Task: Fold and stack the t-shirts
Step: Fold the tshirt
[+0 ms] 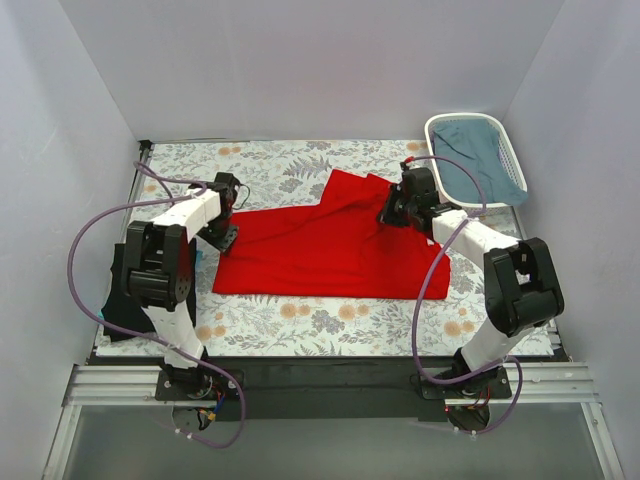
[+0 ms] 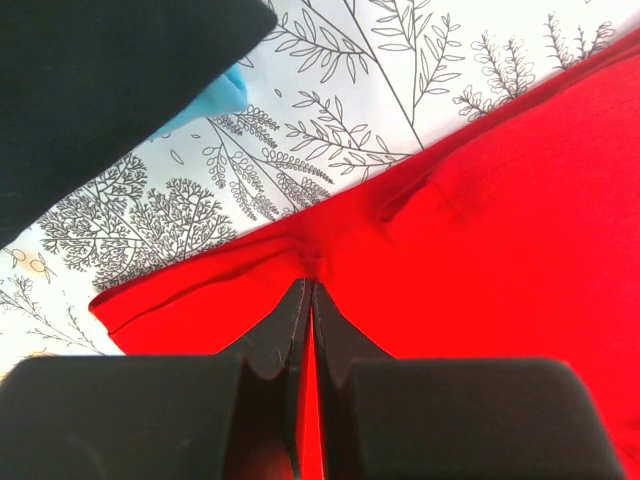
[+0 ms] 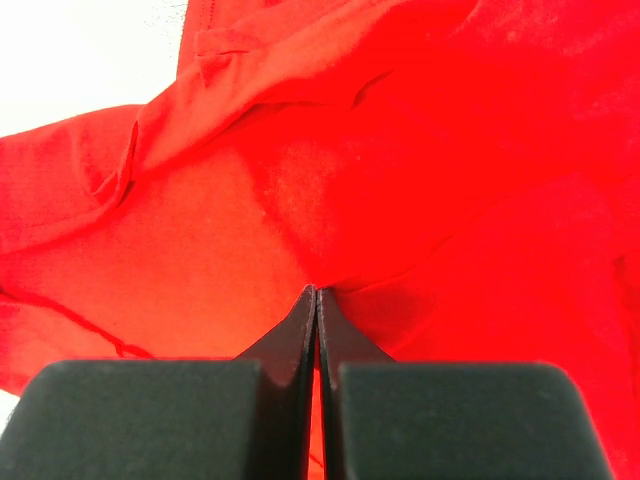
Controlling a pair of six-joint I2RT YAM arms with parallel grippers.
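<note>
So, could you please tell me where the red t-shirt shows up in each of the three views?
Top external: red t-shirt spread across the centre of the picture.
Left wrist: fills the lower right, its edge pinched in the shut left tool.
Right wrist: fills nearly the whole picture, pinched in the shut right tool.
Shared landmark: floral table cover, seen overhead and in the left wrist view.

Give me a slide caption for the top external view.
The left gripper and right gripper each pinch the red t-shirt spread on the floral table; a black t-shirt lies at the left edge.
</note>
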